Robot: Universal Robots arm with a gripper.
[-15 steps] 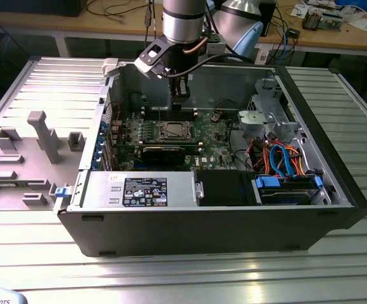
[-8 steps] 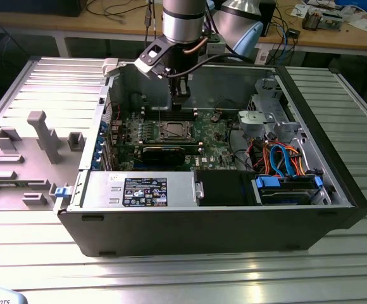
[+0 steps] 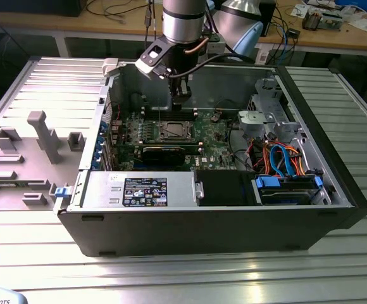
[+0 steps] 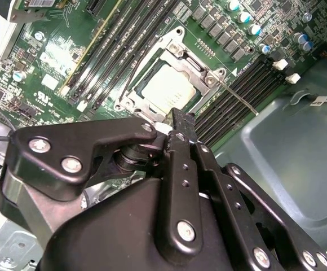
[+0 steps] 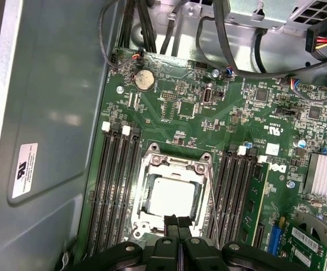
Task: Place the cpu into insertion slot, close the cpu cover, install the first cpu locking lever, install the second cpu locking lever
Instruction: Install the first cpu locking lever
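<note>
Looking down through both wrist views, I see the tool (image 5: 177, 224) with its fingers pressed together and nothing pinched between them. It hangs just above one edge of the insertion slot (image 5: 145, 219), close to it, though I cannot tell whether it touches.

The cpu (image 5: 172, 197) sits in that slot, its pale metal top facing up. The cpu cover (image 5: 177, 167) lies flat over it, and the chip shows through the cover's window.

In the second wrist view, the tool (image 4: 184, 121) is just beside the cover's (image 4: 196, 69) near edge. A thin locking lever (image 4: 239, 97) angles away from the socket corner, out over the black memory slots (image 4: 248, 76). That lever is not latched. In the first wrist view, another lever (image 5: 213, 209) runs along the side of the socket, between the socket and the memory slots (image 5: 238, 192).

In the exterior view, the arm reaches down into the open computer case (image 3: 202, 221), which lies on the ribbed metal counter (image 3: 171, 278). The tool (image 3: 182, 94) hangs above the motherboard (image 3: 218, 136), near the socket with the cpu (image 3: 174, 131).
</note>
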